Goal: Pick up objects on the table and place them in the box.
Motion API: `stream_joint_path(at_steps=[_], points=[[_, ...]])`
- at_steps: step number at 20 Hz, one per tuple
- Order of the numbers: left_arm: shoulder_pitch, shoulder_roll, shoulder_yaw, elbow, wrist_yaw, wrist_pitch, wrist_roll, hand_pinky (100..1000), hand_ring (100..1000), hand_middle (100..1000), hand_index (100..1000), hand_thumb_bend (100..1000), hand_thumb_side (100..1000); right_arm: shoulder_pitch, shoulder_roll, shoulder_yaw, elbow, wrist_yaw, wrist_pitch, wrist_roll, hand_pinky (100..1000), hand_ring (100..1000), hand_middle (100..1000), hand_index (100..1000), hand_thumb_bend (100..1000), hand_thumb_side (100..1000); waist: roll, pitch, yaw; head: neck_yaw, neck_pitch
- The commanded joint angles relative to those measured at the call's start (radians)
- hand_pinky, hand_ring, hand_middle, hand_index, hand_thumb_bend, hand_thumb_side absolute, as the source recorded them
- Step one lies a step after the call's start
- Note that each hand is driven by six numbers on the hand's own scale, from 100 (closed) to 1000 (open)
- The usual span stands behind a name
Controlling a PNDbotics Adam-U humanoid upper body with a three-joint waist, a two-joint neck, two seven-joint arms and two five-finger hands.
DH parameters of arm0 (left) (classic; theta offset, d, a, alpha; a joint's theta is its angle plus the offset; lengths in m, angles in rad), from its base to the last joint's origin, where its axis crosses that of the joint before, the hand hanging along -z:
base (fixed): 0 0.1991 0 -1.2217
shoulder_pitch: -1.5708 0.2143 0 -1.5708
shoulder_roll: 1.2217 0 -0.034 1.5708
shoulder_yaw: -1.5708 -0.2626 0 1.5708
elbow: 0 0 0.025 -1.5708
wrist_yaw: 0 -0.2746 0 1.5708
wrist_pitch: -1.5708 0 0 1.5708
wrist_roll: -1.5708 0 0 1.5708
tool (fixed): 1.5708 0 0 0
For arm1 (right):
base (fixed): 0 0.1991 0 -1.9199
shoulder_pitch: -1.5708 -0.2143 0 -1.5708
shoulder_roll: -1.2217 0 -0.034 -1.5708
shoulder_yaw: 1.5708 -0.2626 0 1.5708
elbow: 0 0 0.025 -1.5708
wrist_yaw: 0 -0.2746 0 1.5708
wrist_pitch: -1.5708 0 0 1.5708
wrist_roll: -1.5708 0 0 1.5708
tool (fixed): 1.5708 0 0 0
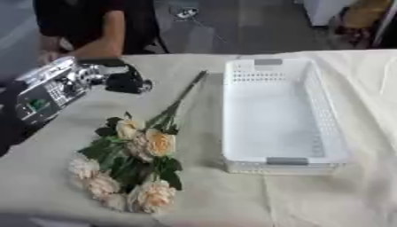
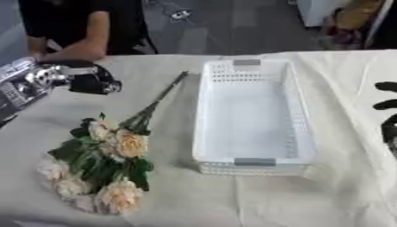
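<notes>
Flowers are lying on the cloth-covered table just left of the white basket, a bunch of pale peach and cream blooms with dark green leaves. The heads are sitting toward the basket's near end and the long stem is angling up and away, its tip ending near the basket's far left corner. The basket is sitting lengthwise with nothing inside it.

Left arm is coming in from the left of the basket, silver forearm slanting up toward the far side, and the left hand is hanging above the cloth well left of the basket, beside the upper part of the stem. It's looking like a dark bunched lump, so I can't tell whether the fingers are spread or curled, and it isn't touching the flowers as far as I can see.

Right hand is only peeking in at the edge of the right eye view, right of the basket; just some dark finger shapes are showing, and I can't tell their state either.
</notes>
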Motion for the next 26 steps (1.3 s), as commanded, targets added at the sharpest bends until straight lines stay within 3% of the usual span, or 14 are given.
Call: stream_joint_path(at_steps=[1, 12, 26], points=[[-0.013, 0.003, -0.007, 0.031, -0.012, -0.009, -0.014, 876, 793, 747, 865, 774, 945, -0.015, -0.023, 0.000, -0.012, -0.006, 0.000, 0.004, 642, 809, 954, 1000, 100, 327, -0.002, -0.011, -0.001, 0.006, -0.002], [0.015, -0.028, -0.053, 0.104, 0.011, -0.055, -0.069, 885, 799, 758, 871, 847, 1000, -0.017, -0.024, 0.006, -0.013, -0.009, -0.003, 0.010, 642, 809, 955, 1000, 100, 315, -0.002, -0.009, -0.005, 0.008, -0.002], [0.031, -0.029, -0.068, 0.104, -0.016, -0.125, -0.201, 867, 777, 748, 857, 916, 947, -0.019, -0.027, 0.006, -0.013, -0.010, -0.004, 0.011, 643, 809, 955, 1000, 100, 310, -0.002, -0.008, -0.009, 0.013, -0.002]])
